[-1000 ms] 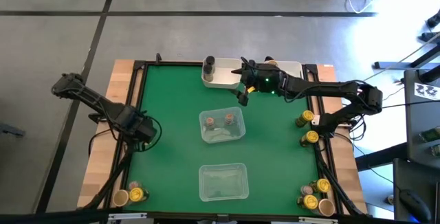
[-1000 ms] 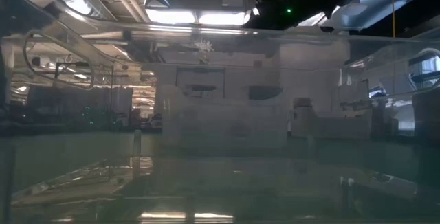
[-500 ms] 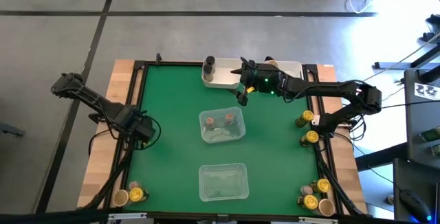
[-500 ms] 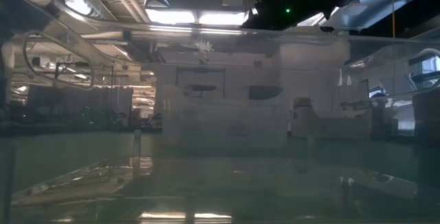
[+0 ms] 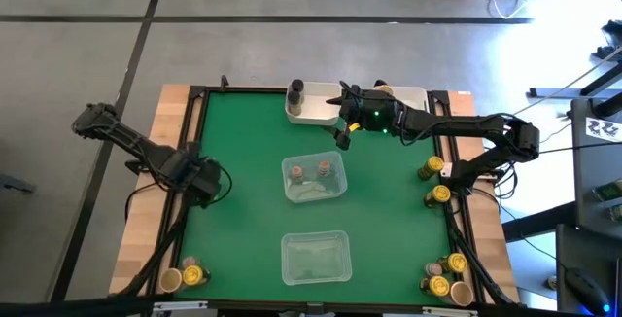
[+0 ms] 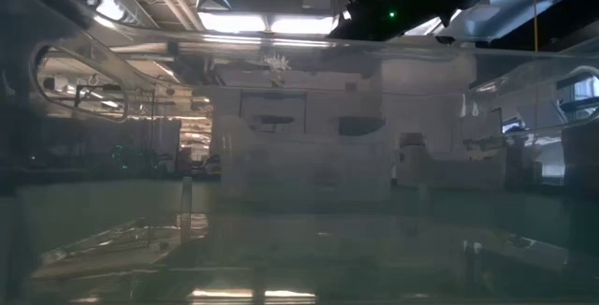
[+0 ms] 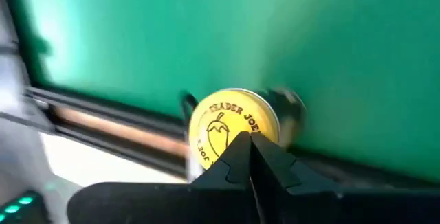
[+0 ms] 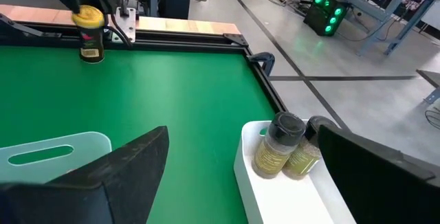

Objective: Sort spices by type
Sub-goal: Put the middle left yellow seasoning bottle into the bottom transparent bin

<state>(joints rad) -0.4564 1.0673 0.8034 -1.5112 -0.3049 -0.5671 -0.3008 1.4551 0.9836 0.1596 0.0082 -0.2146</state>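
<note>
Lower edge of the high view: clustered yellow-lidded jars (image 5: 194,275) at lower left, another jar group (image 5: 445,276) at lower right, empty clear tray (image 5: 315,258) between. Mid-frame: second clear tray (image 5: 314,177) holding two reddish-topped jars (image 5: 309,170); two more yellow-lidded jars (image 5: 434,181) along the right edge. At left centre, left gripper (image 5: 209,186) over the green mat (image 5: 243,142), fingers pressed together, pinching nothing, a yellow-lidded spice jar (image 7: 232,129) just beyond the tips. Upper centre: right gripper (image 5: 341,134) with fingers spread apart, beside the white bin (image 5: 316,113) containing dark-capped jars (image 8: 283,143).
</note>
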